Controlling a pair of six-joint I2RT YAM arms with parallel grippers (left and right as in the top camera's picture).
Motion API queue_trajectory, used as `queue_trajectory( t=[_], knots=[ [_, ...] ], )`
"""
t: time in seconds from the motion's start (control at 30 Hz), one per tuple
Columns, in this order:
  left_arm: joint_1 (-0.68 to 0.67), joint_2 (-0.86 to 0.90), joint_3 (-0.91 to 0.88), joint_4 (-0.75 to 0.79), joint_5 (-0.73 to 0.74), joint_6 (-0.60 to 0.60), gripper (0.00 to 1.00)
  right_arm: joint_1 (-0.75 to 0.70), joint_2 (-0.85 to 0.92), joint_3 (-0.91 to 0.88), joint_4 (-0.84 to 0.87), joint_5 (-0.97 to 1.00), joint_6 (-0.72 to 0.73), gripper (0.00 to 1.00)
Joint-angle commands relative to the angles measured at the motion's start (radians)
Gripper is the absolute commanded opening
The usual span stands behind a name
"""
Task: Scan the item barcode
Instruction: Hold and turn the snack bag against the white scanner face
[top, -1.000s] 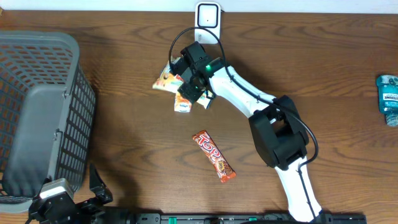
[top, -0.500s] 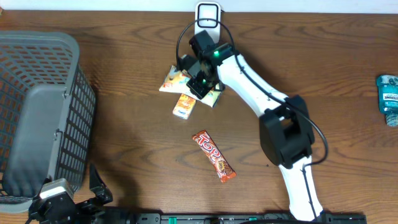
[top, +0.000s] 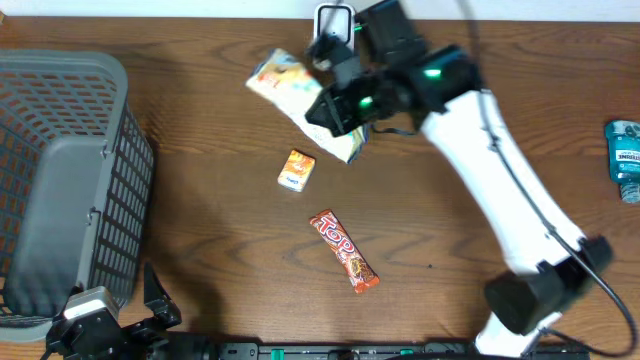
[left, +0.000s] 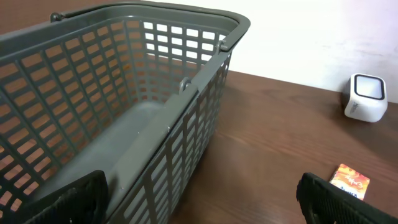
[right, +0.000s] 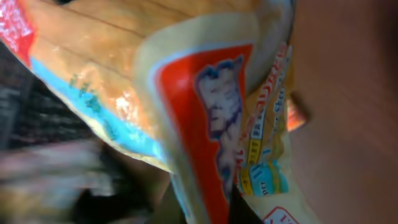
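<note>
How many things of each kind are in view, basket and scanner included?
Snack packs: 3 (bag, orange packet, candy bar)
Basket: 1
Scanner: 1
Blue bottle: 1
Total: 6

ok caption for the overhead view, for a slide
Right gripper holds a snack bag near the white scanner; a small orange box and a candy bar lie on the table.

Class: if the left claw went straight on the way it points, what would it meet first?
Likely the grey basket, at its side wall, straight ahead of the left claw; depth is unclear.
</note>
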Motion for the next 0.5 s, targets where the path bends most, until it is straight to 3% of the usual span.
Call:
queue_trajectory(
  t=[0.0, 0.23, 0.47],
  knots=[
    [0.003, 0.000, -0.073, -0.098, -0.027, -0.070, 0.98, -0.077, -0.069, 0.021, -0.033, -0.304, 0.410, 0.02],
    [0.003, 0.000, -0.073, -0.098, -0.028, -0.070, 0.98, -0.183, -0.107, 0.021, -0.219, -0.554, 0.827, 0.01],
    [0.003, 0.000, -0.073, -0.098, -0.027, -0.070, 0.98, -0.214, -0.105, 0.021, -0.317, -0.661, 0.933, 0.01]
  ],
)
